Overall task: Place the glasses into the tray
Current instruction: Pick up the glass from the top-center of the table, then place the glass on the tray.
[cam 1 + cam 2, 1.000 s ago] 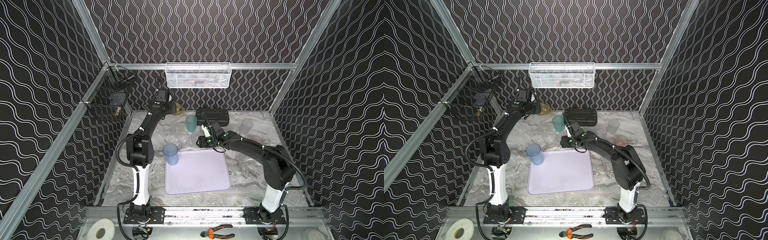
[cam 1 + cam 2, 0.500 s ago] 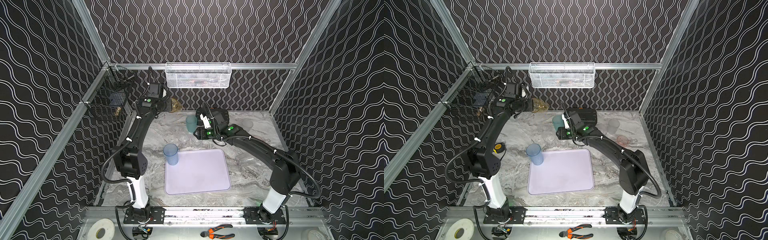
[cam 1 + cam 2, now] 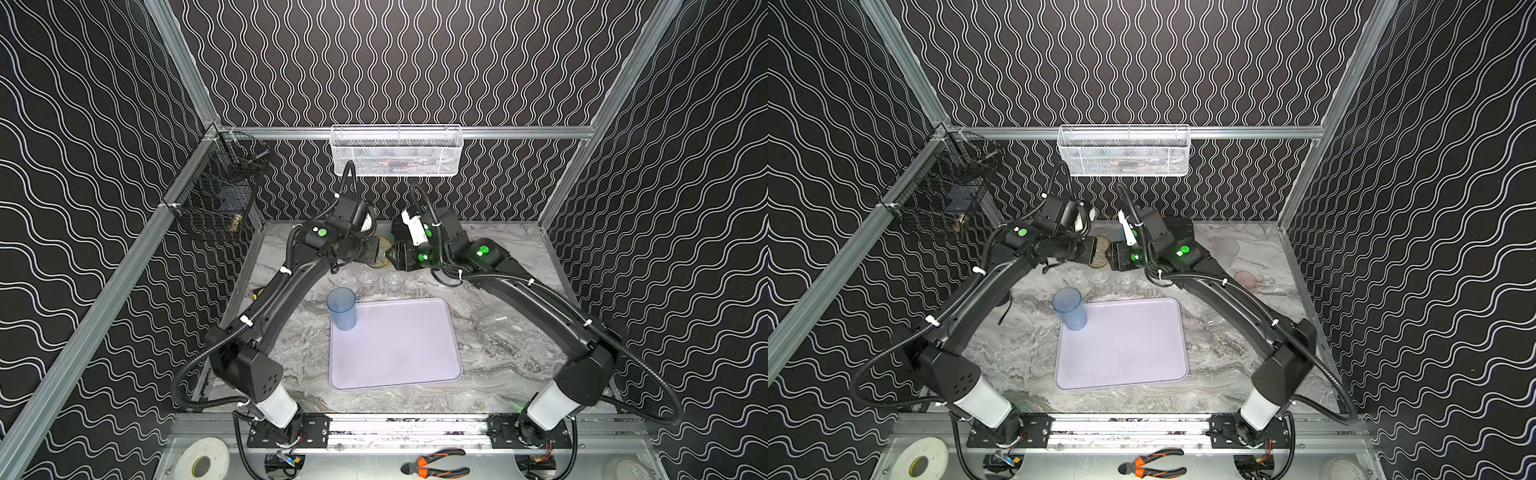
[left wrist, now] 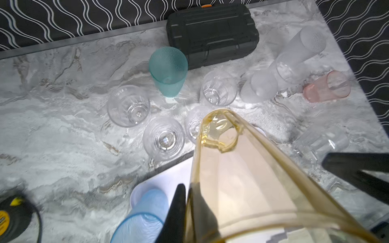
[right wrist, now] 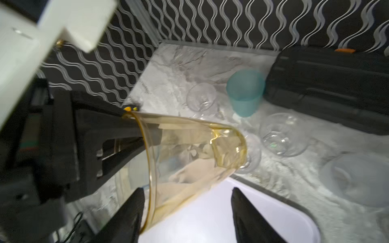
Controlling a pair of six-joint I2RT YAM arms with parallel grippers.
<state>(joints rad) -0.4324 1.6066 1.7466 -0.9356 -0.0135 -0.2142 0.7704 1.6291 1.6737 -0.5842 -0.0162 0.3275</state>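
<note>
one finely textured blue tumbler (image 3: pixel 341 308) stands upright on the far left corner of the flat, low-rimmed lilac tray (image 3: pixel 399 361). above the marble tabletop (image 3: pixel 498 357) just behind the tray, the left gripper (image 4: pixel 188 190) pinches the rim of one smooth amber glass (image 4: pixel 242 178), held on its side between both grippers. the right gripper (image 5: pixel 187 189) has its fingers spread, gripping nothing. beyond: one pebbled teal tumbler (image 4: pixel 168 69), five clear tumblers (image 4: pixel 128 105), two frosted tumblers (image 4: pixel 259 87), one pink tumbler (image 4: pixel 327 87).
</note>
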